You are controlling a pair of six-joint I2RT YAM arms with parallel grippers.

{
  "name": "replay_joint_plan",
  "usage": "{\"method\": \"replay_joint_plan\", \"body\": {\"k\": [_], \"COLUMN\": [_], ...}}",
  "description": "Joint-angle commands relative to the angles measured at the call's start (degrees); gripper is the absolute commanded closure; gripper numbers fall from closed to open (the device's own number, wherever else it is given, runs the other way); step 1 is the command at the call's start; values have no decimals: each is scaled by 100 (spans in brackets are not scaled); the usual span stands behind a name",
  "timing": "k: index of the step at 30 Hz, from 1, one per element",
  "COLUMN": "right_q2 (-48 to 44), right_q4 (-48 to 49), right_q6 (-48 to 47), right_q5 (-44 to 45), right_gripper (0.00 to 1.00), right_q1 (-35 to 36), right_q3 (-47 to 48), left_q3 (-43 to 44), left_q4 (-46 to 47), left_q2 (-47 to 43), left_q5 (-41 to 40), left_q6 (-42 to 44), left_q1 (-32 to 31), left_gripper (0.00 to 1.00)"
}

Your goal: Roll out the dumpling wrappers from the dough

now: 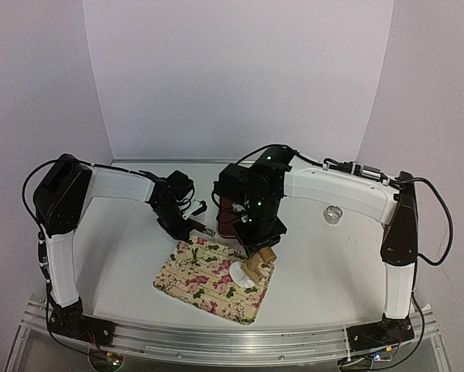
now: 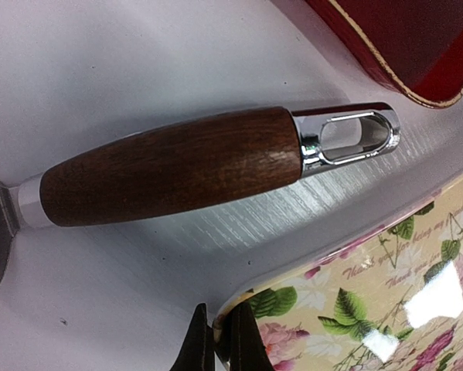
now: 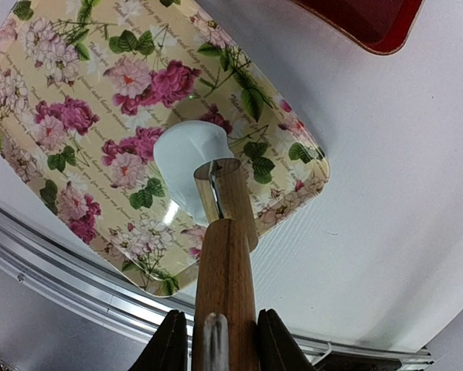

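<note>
Dough (image 3: pixel 186 161) on floral tray (image 3: pixel 76 116); right end effector (image 3: pixel 223 340) grips roller (image 3: pixel 227 263); left end effector (image 2: pixel 223 344) closed

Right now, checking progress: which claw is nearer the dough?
Right. The right claw holds the rolling pin over the dough; the left claw, shut, is at a corner of the floral tray.

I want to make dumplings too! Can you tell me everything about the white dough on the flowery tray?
The white dough is one small, smooth lump, partly flattened, with an uneven rounded outline, not a neat disc. It lies on the flowery tray, toward its right end in the top view. The wooden roller held by the right gripper rests on its edge and hides part of it.
</note>
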Motion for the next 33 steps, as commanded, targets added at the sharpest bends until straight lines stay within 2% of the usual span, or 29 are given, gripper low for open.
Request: {"method": "replay_joint_plan", "body": {"k": [1, 16, 21, 26, 30, 33], "right_q2": [187, 582, 672, 187, -215, -448], "right_q4": [-1117, -761, -1166, -1224, -1520, -1779], "right_q6": [-123, -395, 71, 476, 574, 663], "right_q5": [-291, -569, -17, 203, 388, 499], "right_gripper": [100, 100, 100, 100, 100, 100], "right_q1": [104, 257, 259, 251, 255, 258], "right_q3": [-84, 36, 342, 366, 365, 439], "left_q3": [-37, 82, 208, 710, 1249, 1477], "left_q4": [-143, -166, -108, -38, -41, -78], "left_q2": [402, 571, 604, 835, 1033, 981], "left_q5": [-409, -353, -355, -287, -210, -206], "left_q6": [51, -3, 43, 507, 620, 647], "left_q1": [36, 34, 34, 36, 34, 37], "left_gripper": [100, 100, 100, 99, 90, 73]}}
